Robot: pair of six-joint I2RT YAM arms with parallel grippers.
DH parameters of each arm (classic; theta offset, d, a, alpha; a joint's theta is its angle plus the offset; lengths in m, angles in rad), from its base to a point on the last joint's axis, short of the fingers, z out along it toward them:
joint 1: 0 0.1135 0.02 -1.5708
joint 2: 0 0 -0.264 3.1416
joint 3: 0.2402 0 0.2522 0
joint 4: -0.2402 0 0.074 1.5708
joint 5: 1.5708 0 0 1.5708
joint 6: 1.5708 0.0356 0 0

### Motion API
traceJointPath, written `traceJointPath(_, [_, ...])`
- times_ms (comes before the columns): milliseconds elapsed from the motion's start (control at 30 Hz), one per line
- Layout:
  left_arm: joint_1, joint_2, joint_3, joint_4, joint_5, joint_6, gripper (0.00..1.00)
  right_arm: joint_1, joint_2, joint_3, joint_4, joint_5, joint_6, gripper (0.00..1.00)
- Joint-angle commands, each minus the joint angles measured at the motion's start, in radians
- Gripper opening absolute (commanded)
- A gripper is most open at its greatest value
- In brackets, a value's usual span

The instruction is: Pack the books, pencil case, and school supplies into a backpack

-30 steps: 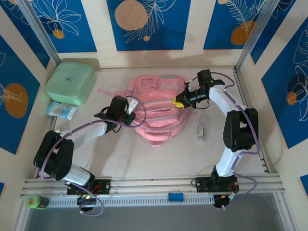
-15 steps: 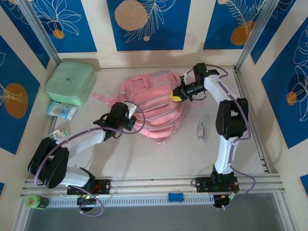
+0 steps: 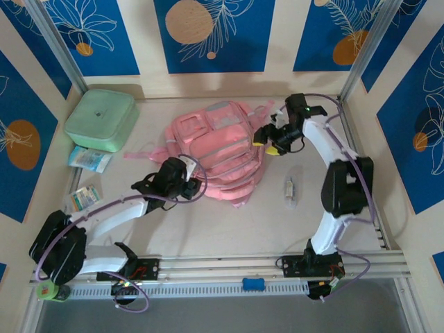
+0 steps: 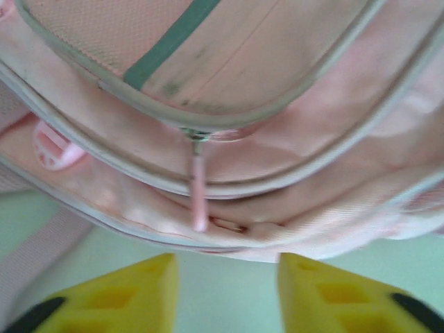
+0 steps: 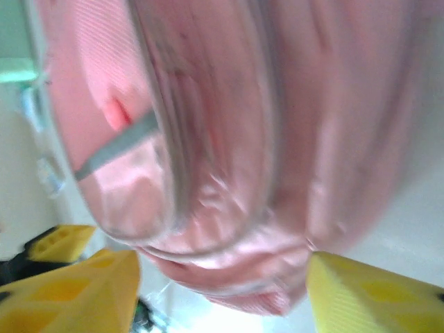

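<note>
Between the two grippers lies the backpack [image 3: 215,154], flat on the pale table [image 3: 229,229], its pink front and clear pockets facing up. The left gripper [image 3: 186,184] sits low at its near-left edge. In that wrist's view the yellow fingers [image 4: 125,295] stand apart with bare table between them, so this gripper [image 4: 225,277] has let go and holds nothing. Just past the fingertips the bag's piped seams curve across, and a pink zipper pull [image 4: 199,198] hangs toward the gap — close, but not touching either finger.

The right gripper [image 3: 266,144] is at the bag's far-right side, pointed in at it. Its wrist view is blurred, yet its yellow fingers [image 5: 76,284] are spread wide at the two lower corners. The bag's rounded pink edge bulges toward the space between them, and nothing looks pinched there. This gripper [image 5: 222,262] is released too.

One pink strap [image 3: 142,152] trails out beyond the left gripper, on its outer side. Another strap [image 3: 267,109] curls at the bag's top corner, just behind the right gripper.

Farther out on the left gripper's side, well apart from it, a mint-green box [image 3: 100,119] sits in the far corner. A blue-and-white packet [image 3: 89,159] lies just in front of the box — a second small packet [image 3: 83,199] lies beside the left forearm. On the near side of the right gripper, close to its arm, a small clear item [image 3: 291,189] rests on the table.
</note>
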Motion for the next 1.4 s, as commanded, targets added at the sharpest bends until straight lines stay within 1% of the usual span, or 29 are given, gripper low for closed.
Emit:
traceJointPath(0, [-0.045, -0.075, 0.000, -0.071, 0.051, -0.102, 0.51, 0.020, -0.165, -0.149, -0.016, 0.338, 0.116, 0.79])
traceJointPath(100, [-0.116, -0.102, 0.010, -0.100, 0.012, -0.188, 0.57, 0.012, -0.269, -0.310, 0.010, 0.418, 0.174, 0.94])
traceJointPath(167, [-0.174, -0.100, 0.015, -0.085, -0.010, -0.246, 0.61, 0.002, -0.296, -0.388, 0.004, 0.456, 0.195, 1.00])
traceJointPath(233, [-0.224, -0.084, 0.020, -0.053, -0.015, -0.288, 0.63, -0.006, -0.311, -0.451, 0.013, 0.490, 0.201, 0.99])
traceJointPath(300, [-0.274, -0.062, 0.029, -0.031, -0.056, -0.331, 0.66, -0.011, -0.323, -0.503, 0.031, 0.513, 0.198, 0.99])
traceJointPath(367, [-0.315, -0.034, 0.039, -0.020, -0.115, -0.391, 0.71, -0.011, -0.313, -0.548, 0.061, 0.508, 0.180, 0.99])
traceJointPath(433, [-0.327, -0.005, 0.041, 0.006, -0.131, -0.437, 0.74, -0.013, -0.278, -0.576, 0.091, 0.437, 0.169, 1.00])
traceJointPath(467, [-0.332, 0.011, 0.040, 0.027, -0.135, -0.454, 0.75, -0.008, -0.260, -0.586, 0.103, 0.422, 0.173, 1.00])
traceJointPath(567, [-0.337, 0.046, 0.049, 0.070, -0.121, -0.463, 0.76, 0.008, -0.221, -0.596, 0.131, 0.442, 0.193, 0.99])
traceJointPath(700, [-0.340, 0.060, 0.065, 0.052, -0.139, -0.455, 0.78, 0.031, -0.183, -0.597, 0.152, 0.457, 0.195, 0.94])
traceJointPath(800, [-0.341, 0.049, 0.064, 0.041, -0.147, -0.447, 0.80, 0.062, -0.170, -0.598, 0.154, 0.503, 0.191, 0.90])
traceJointPath(867, [-0.340, 0.038, 0.058, 0.029, -0.160, -0.444, 0.81, 0.068, -0.153, -0.597, 0.156, 0.497, 0.189, 0.88])
traceJointPath(967, [-0.341, 0.025, 0.045, 0.022, -0.170, -0.448, 0.81, 0.052, -0.135, -0.593, 0.152, 0.500, 0.195, 0.86])
traceJointPath(1067, [-0.342, 0.010, 0.031, 0.019, -0.177, -0.455, 0.82, 0.048, -0.135, -0.594, 0.153, 0.500, 0.195, 0.79])
traceJointPath(1233, [-0.340, -0.003, 0.007, 0.034, -0.190, -0.462, 0.84, 0.046, -0.115, -0.582, 0.142, 0.505, 0.201, 0.72])
traceJointPath(1367, [-0.341, 0.005, 0.008, 0.031, -0.188, -0.461, 0.85, 0.035, -0.106, -0.582, 0.158, 0.482, 0.197, 0.67])
